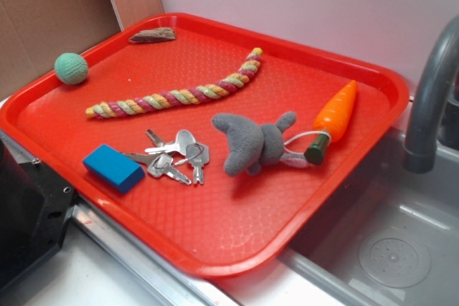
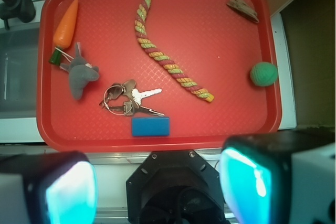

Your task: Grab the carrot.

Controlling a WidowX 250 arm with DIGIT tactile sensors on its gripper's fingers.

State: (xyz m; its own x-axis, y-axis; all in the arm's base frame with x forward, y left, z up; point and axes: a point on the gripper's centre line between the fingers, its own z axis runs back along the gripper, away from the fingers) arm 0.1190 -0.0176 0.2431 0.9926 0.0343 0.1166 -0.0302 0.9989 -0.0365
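While my gripper sits out of the exterior view, the red tray shows plainly there: the carrot lies near its right rim, tip pointing away, green stub toward the grey plush, joined to it by a thin white loop. Keys and a blue block lie to the left, a braided rope behind them, a green ball at the far left. From the wrist view, my gripper hangs wide, holding nothing, short of the tray's near rim; the carrot sits in the top left corner, well apart from my fingers.
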